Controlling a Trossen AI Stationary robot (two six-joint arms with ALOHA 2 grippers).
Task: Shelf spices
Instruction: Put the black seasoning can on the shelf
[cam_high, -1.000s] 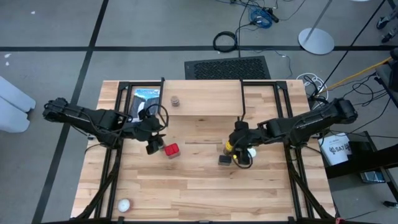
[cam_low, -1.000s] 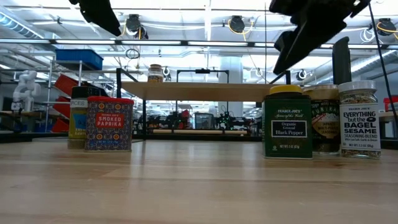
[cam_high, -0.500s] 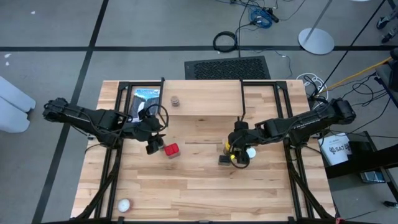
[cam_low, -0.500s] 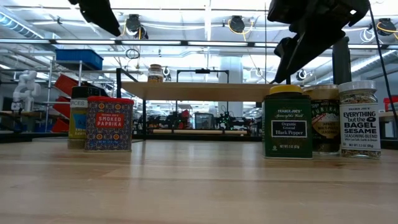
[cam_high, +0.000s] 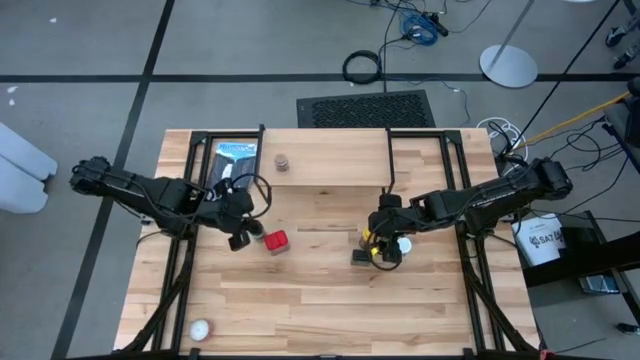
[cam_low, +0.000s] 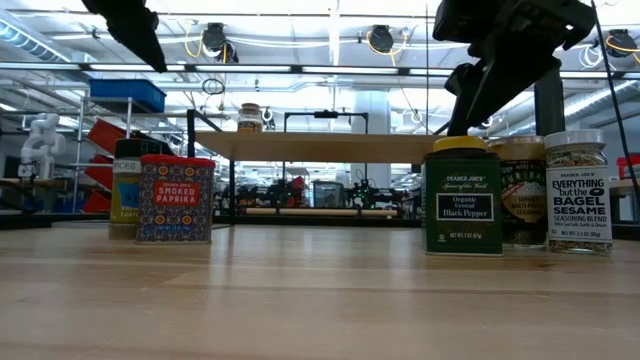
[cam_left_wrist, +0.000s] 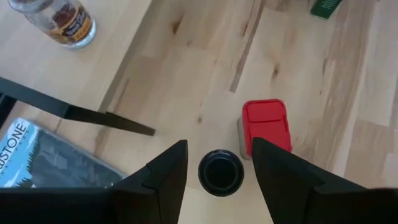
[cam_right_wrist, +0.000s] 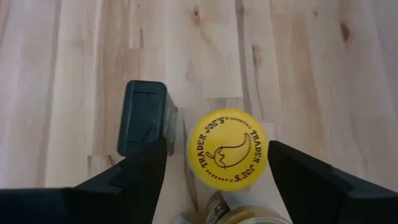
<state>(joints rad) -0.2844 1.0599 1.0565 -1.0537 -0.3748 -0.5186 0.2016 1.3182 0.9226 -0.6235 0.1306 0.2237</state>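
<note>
On the light wood shelf (cam_high: 330, 160) one tan-lidded jar (cam_high: 283, 162) stands at its left end. The red tin (cam_high: 275, 241) stands on the table beside a small dark-lidded jar (cam_left_wrist: 221, 172). My left gripper (cam_left_wrist: 219, 149) hangs open high above that jar, one finger on either side of it. The black square tin (cam_right_wrist: 144, 115), the yellow-lidded jar (cam_right_wrist: 228, 148), another jar (cam_low: 520, 190) and the white-lidded jar (cam_high: 403, 243) stand together at centre right. My right gripper (cam_right_wrist: 216, 144) is open just above the yellow lid, its fingers on either side of it.
A flat blue-and-black package (cam_high: 236, 158) lies at the far left beside the shelf's black legs. Another white-lidded jar stands near the front left corner. Bare tabletop (cam_high: 330, 300) stretches along the near side.
My left gripper has tipped a little more steeply down and shifted slightly toward the table's left edge, over the dark-lidded jar. My right gripper has tipped more steeply down over the yellow lid. Neither has shut, and no container has moved.
</note>
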